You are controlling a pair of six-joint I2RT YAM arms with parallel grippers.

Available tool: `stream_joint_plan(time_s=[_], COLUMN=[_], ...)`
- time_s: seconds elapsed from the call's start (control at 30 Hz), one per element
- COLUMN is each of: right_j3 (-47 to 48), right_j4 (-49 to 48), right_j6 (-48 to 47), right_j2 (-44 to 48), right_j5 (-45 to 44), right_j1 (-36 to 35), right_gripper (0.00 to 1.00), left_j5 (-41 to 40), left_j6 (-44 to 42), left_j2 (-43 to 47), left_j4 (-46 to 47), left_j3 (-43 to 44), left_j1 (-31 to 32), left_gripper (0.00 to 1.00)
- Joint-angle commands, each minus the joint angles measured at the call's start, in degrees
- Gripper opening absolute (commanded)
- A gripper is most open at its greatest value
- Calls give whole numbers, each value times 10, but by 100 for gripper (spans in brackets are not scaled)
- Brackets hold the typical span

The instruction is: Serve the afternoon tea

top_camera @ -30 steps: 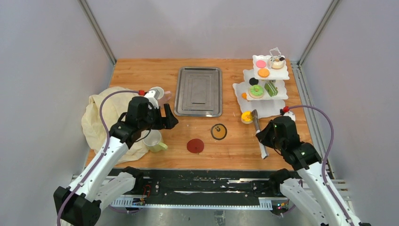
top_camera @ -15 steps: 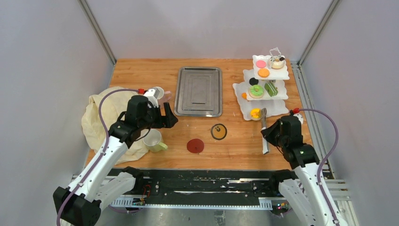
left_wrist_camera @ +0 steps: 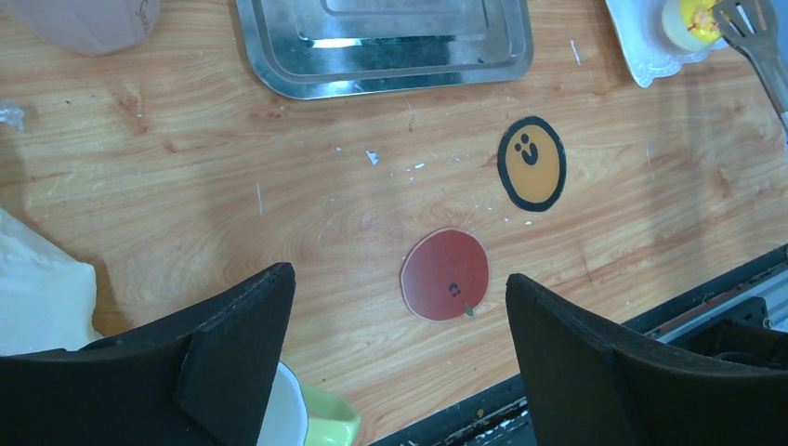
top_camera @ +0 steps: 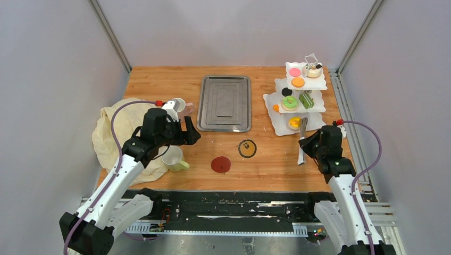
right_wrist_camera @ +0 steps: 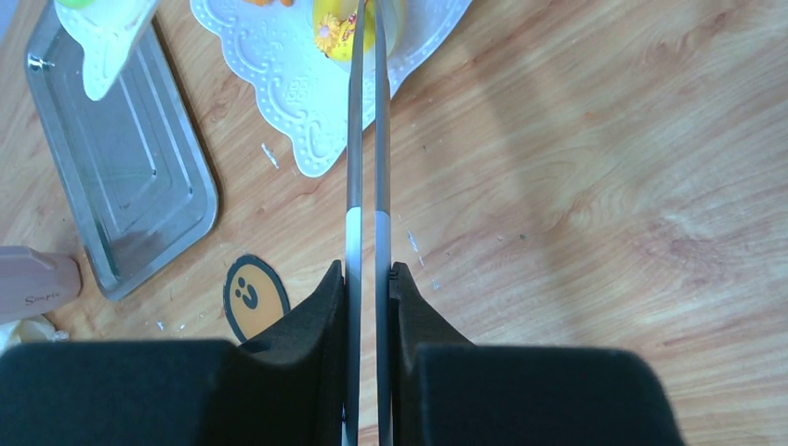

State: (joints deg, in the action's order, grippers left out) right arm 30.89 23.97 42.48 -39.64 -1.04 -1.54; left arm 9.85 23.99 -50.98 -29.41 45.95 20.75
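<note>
1. The right pincer [right_wrist_camera: 367,302] is clamped on the metal tongs [right_wrist_camera: 367,139], pressing their two blades almost together.
2. The tong tips reach a yellow tart [right_wrist_camera: 346,26] on the lowest tier of the white stand [right_wrist_camera: 307,111]. Whether they pinch the tart or only touch it cannot be told.
3. The left pincer [left_wrist_camera: 400,283] stands wide apart and holds nothing. It hovers over the desk [top_camera: 266,170], with the red coaster [left_wrist_camera: 446,275] below the gap between its fingers.
4. The pale green mug [top_camera: 174,158] stands upright just under that arm, against the edge of a cream cloth [top_camera: 111,135]. The pink mug [top_camera: 181,106] is near the left side of the steel tray [top_camera: 225,102] and stands upright.
5. The orange coaster [top_camera: 247,148] lies near the red one. Both coasters are bare, and both mugs are well apart from them.
6. The upper tiers of the stand carry the green donut [top_camera: 290,102], an orange tart [top_camera: 298,82] and the pink disc [top_camera: 294,71].
7. Judgement: the pastry half looks nearly finished, with the yellow tart at the bottom tier as the piece in hand.
8. Judgement: the drinks half is not yet started, since each mug needs setting upright on a coaster. The open left pincer seems best placed to take the green mug first.
</note>
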Motion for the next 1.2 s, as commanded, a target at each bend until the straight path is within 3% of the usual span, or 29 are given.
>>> stream_joint_plan(time_s=[0.0,0.27,0.9,1.17], right_j3=[-3,-16,-26,-7], right_j4=[-58,-66,-63,-19], right_j6=[-8,-18,-37,-62], right_j2=[1,-12,-15,15], right_j5=[3,20,35,29], right_j1=[18,39,62,66], right_gripper=[1,1,38,41], left_j5=[-5,-3,0,0], left_j6=[-7,-6,-8,-10], left_j2=[10,4,-2,-4], left_j4=[-2,1,3,-1], left_j3=[9,11,13,23], left_j1=[-2,-2,-2,-2], left_gripper=[88,88,88,88])
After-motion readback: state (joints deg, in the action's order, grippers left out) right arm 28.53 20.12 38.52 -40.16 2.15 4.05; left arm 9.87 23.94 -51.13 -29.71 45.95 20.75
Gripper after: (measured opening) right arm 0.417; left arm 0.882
